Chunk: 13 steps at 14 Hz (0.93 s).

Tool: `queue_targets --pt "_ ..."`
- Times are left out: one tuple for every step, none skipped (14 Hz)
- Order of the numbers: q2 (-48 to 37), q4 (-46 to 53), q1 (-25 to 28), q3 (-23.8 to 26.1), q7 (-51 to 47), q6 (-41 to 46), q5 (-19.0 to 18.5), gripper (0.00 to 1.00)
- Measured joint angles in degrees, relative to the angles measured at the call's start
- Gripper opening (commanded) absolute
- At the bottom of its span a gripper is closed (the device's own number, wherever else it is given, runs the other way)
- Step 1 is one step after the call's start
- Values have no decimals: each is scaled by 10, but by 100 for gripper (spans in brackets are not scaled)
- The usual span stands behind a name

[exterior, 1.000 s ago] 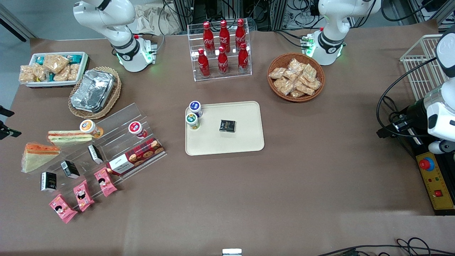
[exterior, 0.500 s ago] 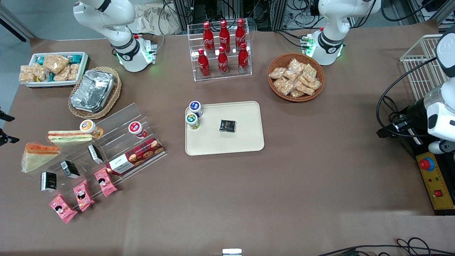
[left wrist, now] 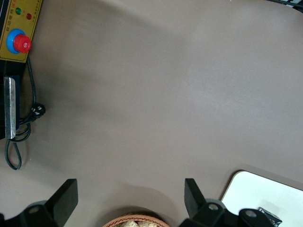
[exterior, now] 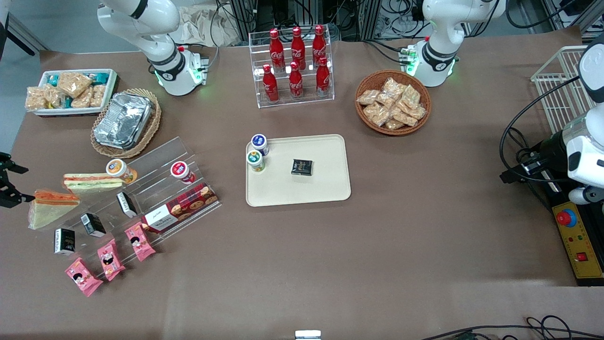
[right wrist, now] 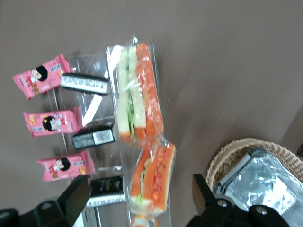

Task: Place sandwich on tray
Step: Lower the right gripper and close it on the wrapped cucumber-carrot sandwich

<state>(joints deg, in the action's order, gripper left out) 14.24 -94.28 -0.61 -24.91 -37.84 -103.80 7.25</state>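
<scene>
Here the tray holds two cups and a dark packet — gripper, fingers spread, beside the sandwich.

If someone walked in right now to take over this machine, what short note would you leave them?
Gripper: open, empty, at the working arm's table edge, just beside the sandwich.
Sandwich: on the clear rack, not yet gripped.
Tray: mid-table; it carries two small cups and a dark packet, with bare room beside them.
Done: approach only.
Left: grasp the sandwich, carry it to the tray, release.
</scene>
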Motion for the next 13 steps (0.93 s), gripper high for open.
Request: queue_targets --pt "4 0 -5 0 8 -7 0 98" --pt "9 0 -10 0 23 -14 0 98" --pt "15 0 -16 0 37 -20 0 98" --pt "23 0 -21 0 45 -27 0 98" --pt "33 0 -24 0 47 -35 1 99" --pt "43 0 -25 0 48 -47 5 99" --pt "52 0 -26 0 49 -58 15 99" --pt "60 0 -28 0 49 -65 28 99" --pt "66 0 -32 0 49 -69 40 99" --pt "70 0 -34 0 50 -74 48 99" --pt "72 0 -36 0 50 -79 51 99" --pt "75 0 -37 0 50 -81 52 99" --pt "79 0 -37 0 50 -82 52 99"
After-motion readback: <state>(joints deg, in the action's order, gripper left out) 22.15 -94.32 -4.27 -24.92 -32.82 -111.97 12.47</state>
